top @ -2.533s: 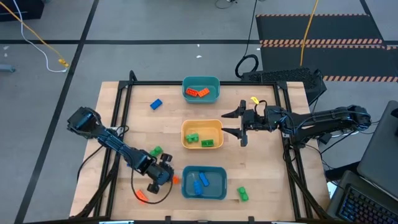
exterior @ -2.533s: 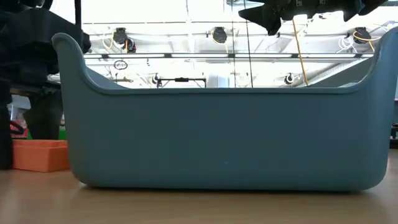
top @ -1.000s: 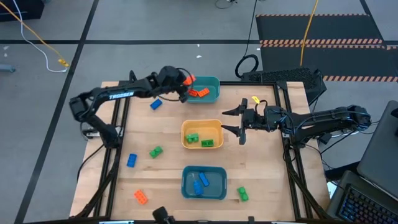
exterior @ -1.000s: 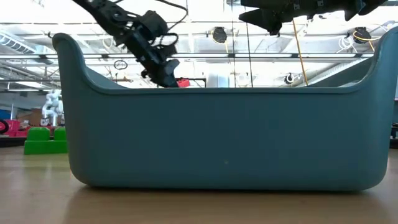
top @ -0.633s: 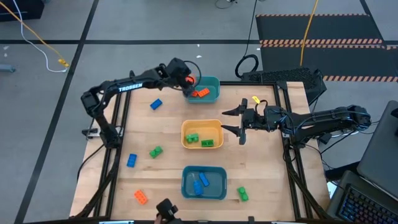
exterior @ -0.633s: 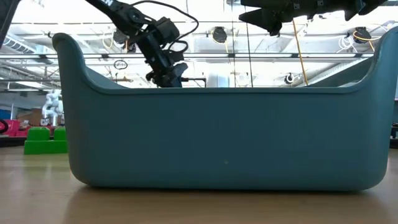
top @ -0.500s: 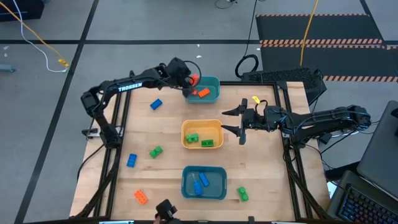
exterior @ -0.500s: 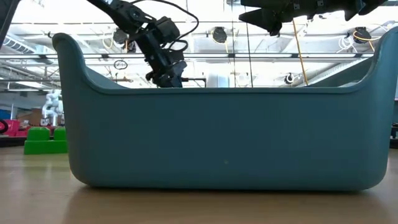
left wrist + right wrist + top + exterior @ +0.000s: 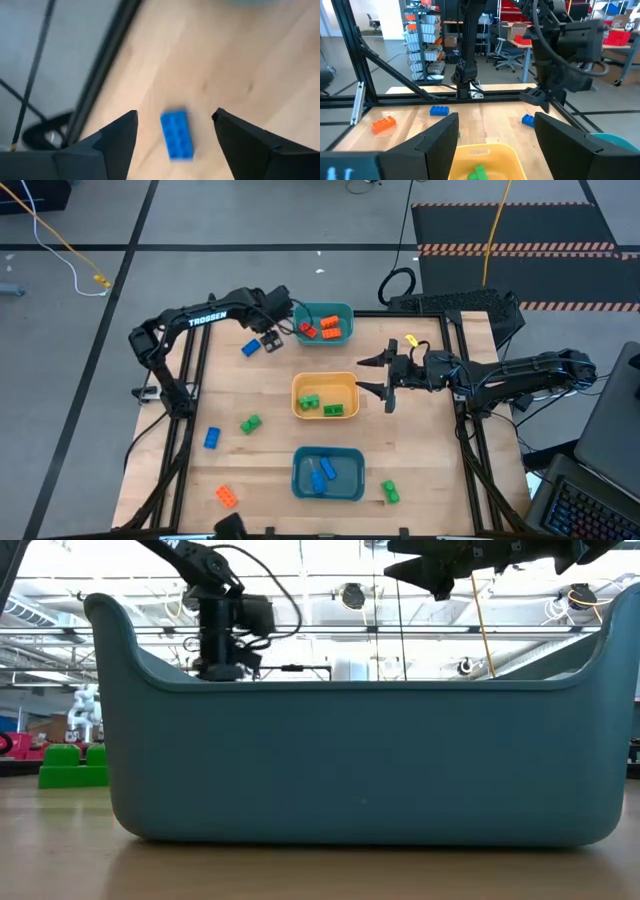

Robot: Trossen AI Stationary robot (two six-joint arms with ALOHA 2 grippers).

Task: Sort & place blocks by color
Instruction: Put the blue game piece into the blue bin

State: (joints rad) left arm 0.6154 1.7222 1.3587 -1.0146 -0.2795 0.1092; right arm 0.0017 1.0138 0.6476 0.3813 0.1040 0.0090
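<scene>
Grey floor (image 9: pixel 250 220) crossed by dark seams surrounds the wooden table (image 9: pixel 420 470); a hazard-striped black mat (image 9: pixel 520 230) lies upper right. Office chairs (image 9: pixel 507 50) and shelving (image 9: pixel 422 42) fill the room behind.

Matt wood table (image 9: pixel 420 480); glossy plastic bins (image 9: pixel 360 760).

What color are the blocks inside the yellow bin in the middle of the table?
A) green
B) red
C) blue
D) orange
A: the high view shows two green blocks lying inside the yellow bin, while the orange ones sit in the far teal bin and the blue ones in the near teal bin.
</scene>
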